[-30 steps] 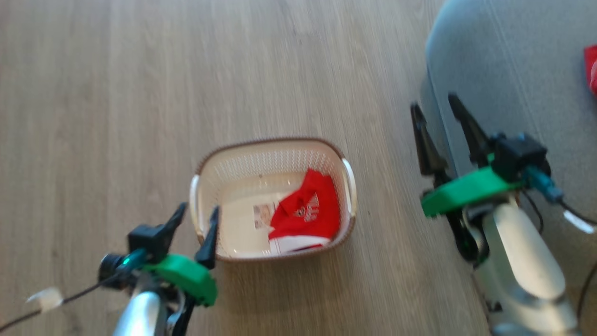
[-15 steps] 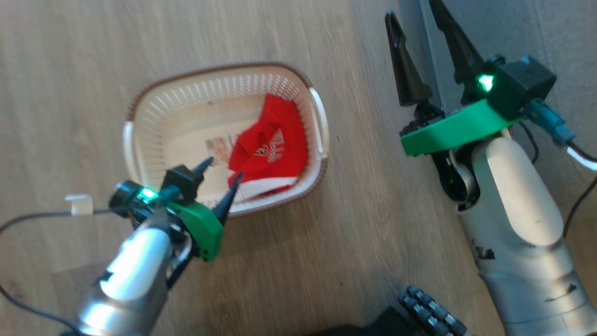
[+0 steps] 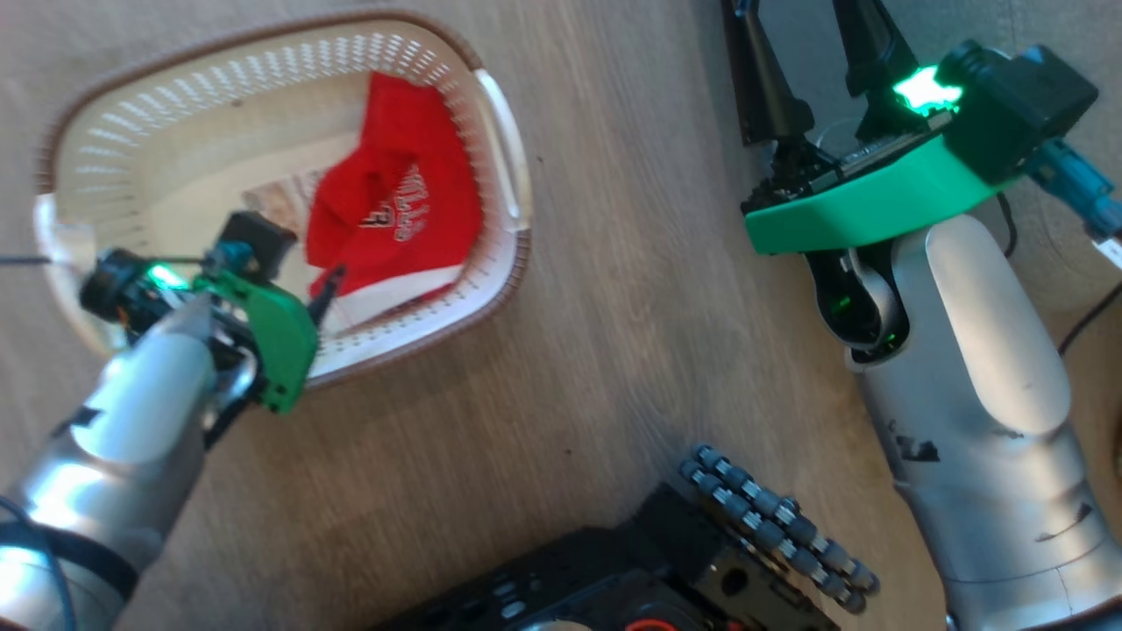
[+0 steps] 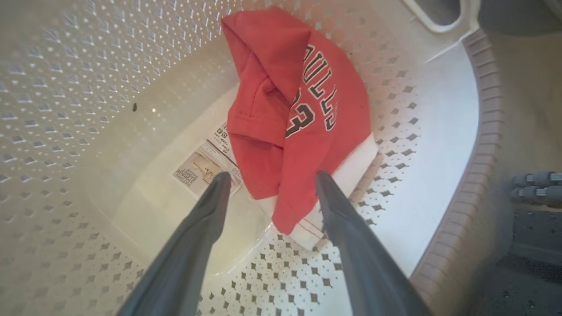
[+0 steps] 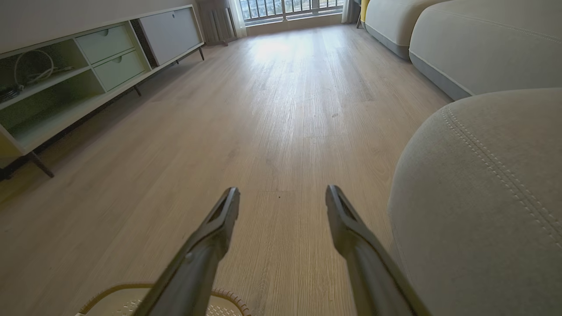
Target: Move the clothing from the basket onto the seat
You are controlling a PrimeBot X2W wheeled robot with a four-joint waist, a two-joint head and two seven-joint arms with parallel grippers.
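Far from done, on this showing. One red garment [image 4: 298,118] with white hem and lettering left in the basket [image 3: 219,79], crumpled on the bottom toward the handle end nearest the seat. Hem at the foot of the wall, label [image 4: 204,166] partly under its edge. Nothing gripped yet.

Left gripper [image 4: 272,175] down inside the basket, jaws spread wide, tips either side of the garment's lower folds. Just above the cloth or just touching it; cannot tell which. Right gripper [image 5: 283,192] likewise wide apart and empty, over bare floor [image 5: 285,87] just beside the rounded edge of the seat [image 5: 483,184].

Probably left to do: close on the cloth, lift it clear of the rim, carry it across to the seat, let go.

Hard to make out:
- Most of the seat's top out of frame, so no telling of any garments already there.
- Near corner of the basket covered by the left arm in the head view, one left finger lost behind its green mount.
- Right fingertips cut off by that view's top edge.
- Lettering folded over, readable only in part.
- Anything beneath the garment hidden.
- Head view a little blurred.
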